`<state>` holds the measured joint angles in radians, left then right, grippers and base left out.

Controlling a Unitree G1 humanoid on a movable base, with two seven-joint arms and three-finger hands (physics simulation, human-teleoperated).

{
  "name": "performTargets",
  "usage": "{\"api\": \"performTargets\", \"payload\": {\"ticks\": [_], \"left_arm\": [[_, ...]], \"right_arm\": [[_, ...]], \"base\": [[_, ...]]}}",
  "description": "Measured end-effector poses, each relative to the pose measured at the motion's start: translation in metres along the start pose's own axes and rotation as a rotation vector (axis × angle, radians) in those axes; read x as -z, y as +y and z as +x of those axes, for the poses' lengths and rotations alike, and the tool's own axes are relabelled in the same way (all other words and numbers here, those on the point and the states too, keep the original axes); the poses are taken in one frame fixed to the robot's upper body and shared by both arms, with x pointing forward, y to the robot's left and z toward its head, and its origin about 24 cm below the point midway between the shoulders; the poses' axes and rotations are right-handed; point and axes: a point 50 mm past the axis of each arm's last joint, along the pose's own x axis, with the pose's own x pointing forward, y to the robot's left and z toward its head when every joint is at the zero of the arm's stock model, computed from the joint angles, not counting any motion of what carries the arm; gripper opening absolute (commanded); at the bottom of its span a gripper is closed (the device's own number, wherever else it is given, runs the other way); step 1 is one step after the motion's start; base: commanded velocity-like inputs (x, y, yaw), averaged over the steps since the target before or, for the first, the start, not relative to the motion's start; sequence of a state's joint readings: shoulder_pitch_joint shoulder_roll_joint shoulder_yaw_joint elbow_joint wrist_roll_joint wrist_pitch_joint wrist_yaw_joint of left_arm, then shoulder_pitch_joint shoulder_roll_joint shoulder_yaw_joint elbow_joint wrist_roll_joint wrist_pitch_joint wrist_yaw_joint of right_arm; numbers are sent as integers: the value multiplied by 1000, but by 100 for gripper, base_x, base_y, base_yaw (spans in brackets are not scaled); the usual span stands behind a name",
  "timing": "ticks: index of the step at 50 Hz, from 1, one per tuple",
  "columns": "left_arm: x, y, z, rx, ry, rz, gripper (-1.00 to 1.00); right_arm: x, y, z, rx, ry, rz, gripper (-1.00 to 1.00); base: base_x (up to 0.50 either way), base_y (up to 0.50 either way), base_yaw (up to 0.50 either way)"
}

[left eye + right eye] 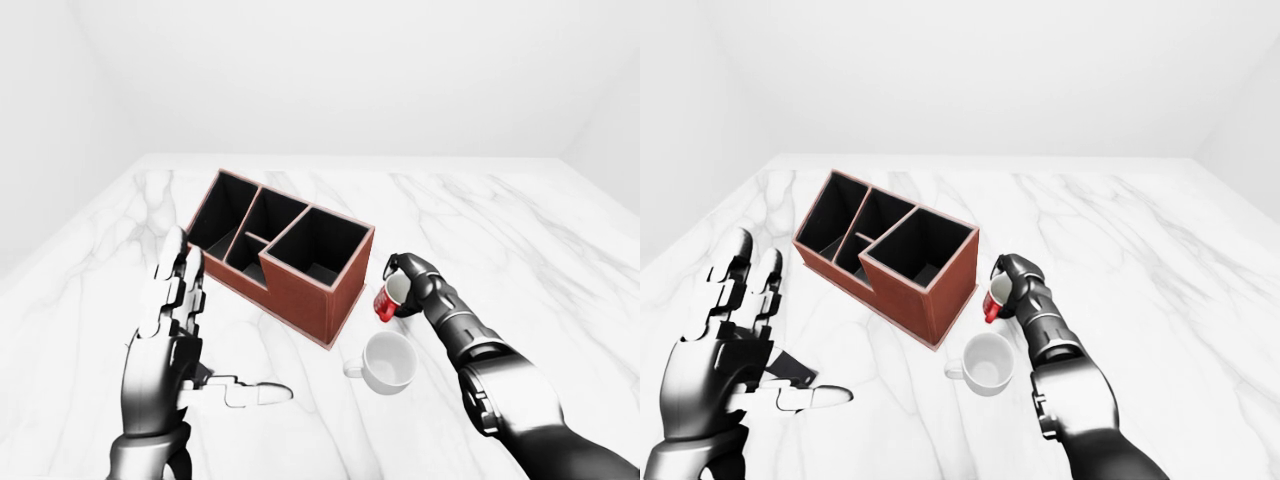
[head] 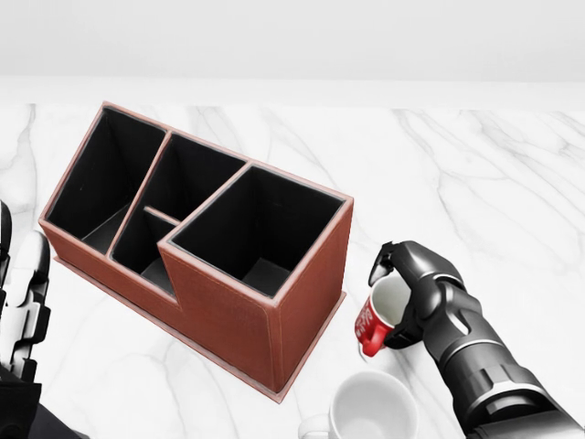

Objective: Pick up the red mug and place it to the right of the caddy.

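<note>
The red mug (image 2: 369, 324), white inside, is tilted with its mouth toward the upper right. My right hand (image 2: 395, 302) is shut on it, fingers wrapped over the rim and body. It sits just right of the brown caddy (image 2: 239, 311), close to the caddy's lower right corner. Whether the mug touches the marble I cannot tell. My left hand (image 1: 176, 318) is open with its fingers spread, to the left of the caddy and holding nothing. In the head view only its fingers (image 2: 26, 294) show, at the left edge.
A white mug (image 2: 369, 408) stands upright on the marble tabletop (image 2: 475, 183), directly below the red mug and close to it. The caddy has several black compartments, all empty. A white wall rises beyond the table's top edge.
</note>
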<state>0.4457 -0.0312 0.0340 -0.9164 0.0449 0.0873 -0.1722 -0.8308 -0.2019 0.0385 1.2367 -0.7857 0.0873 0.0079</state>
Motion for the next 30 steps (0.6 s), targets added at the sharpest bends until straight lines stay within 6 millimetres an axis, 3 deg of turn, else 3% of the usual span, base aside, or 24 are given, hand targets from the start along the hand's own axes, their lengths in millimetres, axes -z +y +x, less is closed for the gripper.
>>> {"api": "performTargets", "payload": {"ticks": [4, 7, 8, 9, 30], "left_arm": [[-1, 0, 0, 0, -5, 0, 100], [1, 0, -1, 1, 6, -3, 100], [2, 0, -1, 1, 10, -3, 100], [2, 0, -1, 1, 13, -4, 100], [6, 0, -2, 4, 35, -11, 100]], "right_arm": [[-1, 0, 0, 1, 1, 4, -100], [-1, -1, 0, 5, 1, 11, -45], [-1, -1, 0, 7, 1, 13, 6], [-1, -2, 0, 9, 2, 12, 98], [1, -9, 1, 34, 6, 4, 100]], "base": [[0, 0, 0], [0, 0, 0], [0, 0, 0], [0, 0, 0], [0, 0, 0]]}}
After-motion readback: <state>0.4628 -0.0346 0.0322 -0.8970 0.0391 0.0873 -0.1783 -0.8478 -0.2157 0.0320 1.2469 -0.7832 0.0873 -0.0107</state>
